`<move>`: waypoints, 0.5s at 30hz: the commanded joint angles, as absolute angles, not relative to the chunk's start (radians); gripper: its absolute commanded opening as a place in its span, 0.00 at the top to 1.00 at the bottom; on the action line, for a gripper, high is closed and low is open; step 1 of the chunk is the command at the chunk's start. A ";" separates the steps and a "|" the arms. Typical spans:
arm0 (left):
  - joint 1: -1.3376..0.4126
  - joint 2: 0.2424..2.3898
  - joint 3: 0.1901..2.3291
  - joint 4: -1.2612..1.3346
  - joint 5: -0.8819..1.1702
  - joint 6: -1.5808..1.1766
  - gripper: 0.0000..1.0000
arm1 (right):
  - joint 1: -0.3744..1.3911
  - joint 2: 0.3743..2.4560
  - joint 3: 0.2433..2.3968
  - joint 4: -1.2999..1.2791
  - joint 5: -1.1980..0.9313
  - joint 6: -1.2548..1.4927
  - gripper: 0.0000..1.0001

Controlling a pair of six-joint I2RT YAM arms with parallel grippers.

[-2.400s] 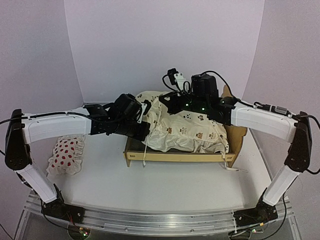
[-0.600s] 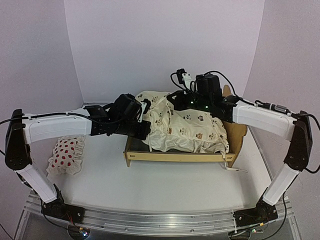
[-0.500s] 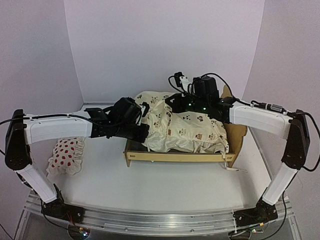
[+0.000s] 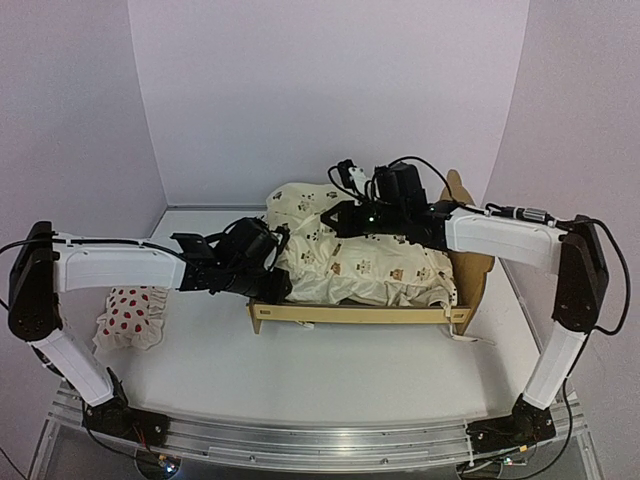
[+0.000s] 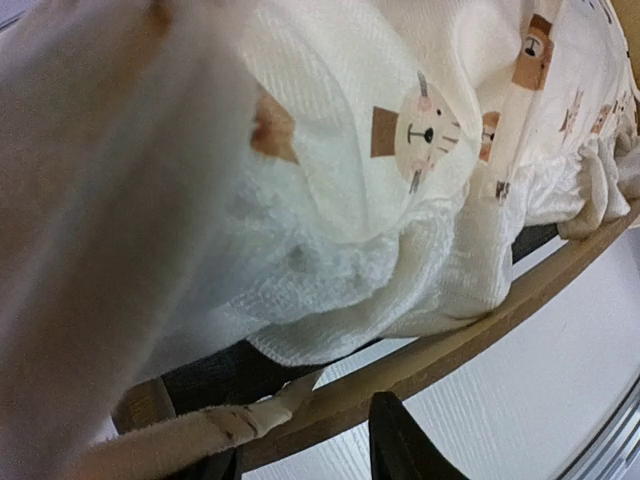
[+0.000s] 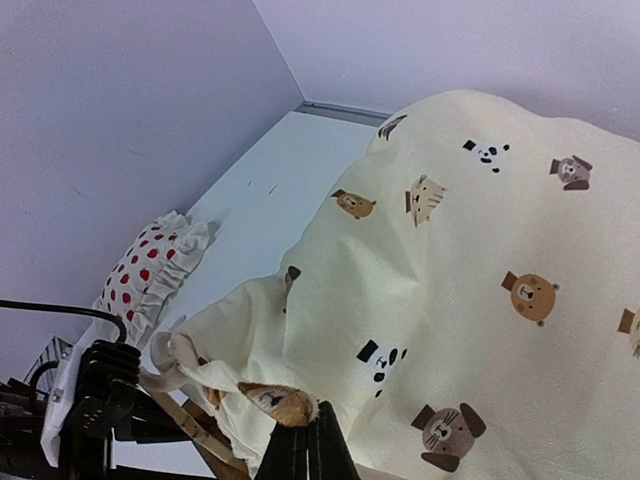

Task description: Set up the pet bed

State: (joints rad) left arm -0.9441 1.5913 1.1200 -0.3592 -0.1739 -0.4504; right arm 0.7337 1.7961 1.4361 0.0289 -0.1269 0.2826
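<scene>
The pet bed [image 4: 350, 313] is a light plywood frame with its headboard [image 4: 472, 262] at the right. Its front rail [image 5: 470, 335] crosses the left wrist view. A cream cushion [image 4: 375, 255] printed with animal faces lies rumpled over the bed and hides most of the dark base. My left gripper [image 4: 283, 285] is low at the bed's front left corner. It stands open [image 5: 305, 430], with a cream tie strap [image 5: 200, 430] lying across by one finger. My right gripper [image 4: 330, 219] is above the cushion's left end, shut [image 6: 318, 412] on a fold of the cushion [image 6: 480, 260].
A small white pillow with red spots [image 4: 130, 310] lies on the table left of the bed, also seen as the pillow [image 6: 150, 265] in the right wrist view. A loose tie [image 4: 470, 340] trails off the bed's front right corner. Walls close in behind and at both sides.
My left gripper has opened, let go of the cushion's edge and dropped toward the bed's front left corner. The right arm has lowered its fold of the cushion.
</scene>
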 commanded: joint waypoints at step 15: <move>-1.087 1.311 0.970 -0.527 -0.262 -0.611 0.25 | 0.904 1.872 1.495 -0.174 -0.201 0.193 1.00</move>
State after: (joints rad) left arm -1.0664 1.3399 0.9976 -0.4805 -0.2238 -0.5556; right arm 0.8641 1.8617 1.4426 -0.1030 -0.2065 0.2357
